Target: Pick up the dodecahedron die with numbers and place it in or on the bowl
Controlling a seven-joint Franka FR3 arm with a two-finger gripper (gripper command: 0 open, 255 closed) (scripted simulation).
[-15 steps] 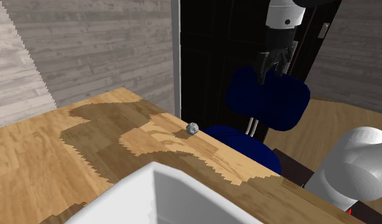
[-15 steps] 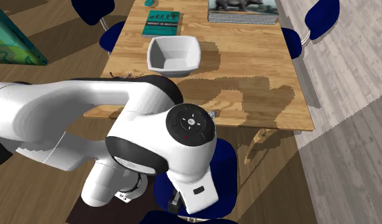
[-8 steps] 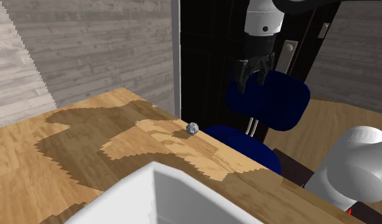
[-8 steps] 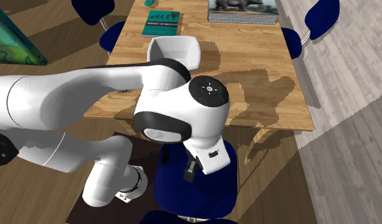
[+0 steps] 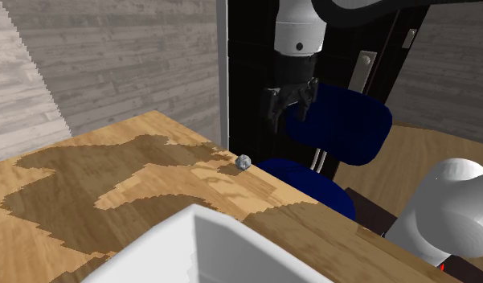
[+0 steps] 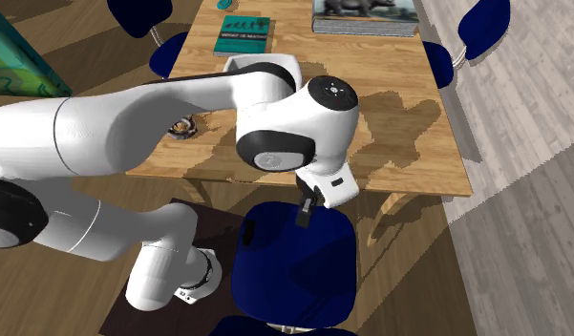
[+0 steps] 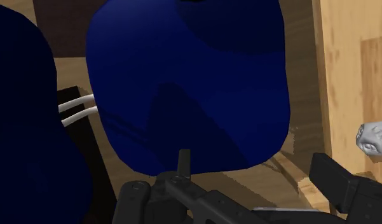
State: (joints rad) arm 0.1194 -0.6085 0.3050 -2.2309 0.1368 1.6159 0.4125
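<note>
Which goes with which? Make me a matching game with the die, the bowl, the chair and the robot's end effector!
Things:
1. die
2. bowl
3. chair
4. end effector

Descriptions:
A. dark blue
B. black and open, up in the air
C. small and grey, near the edge of the table
D. white

Pairs: 1-C, 2-D, 3-A, 4-B
</note>
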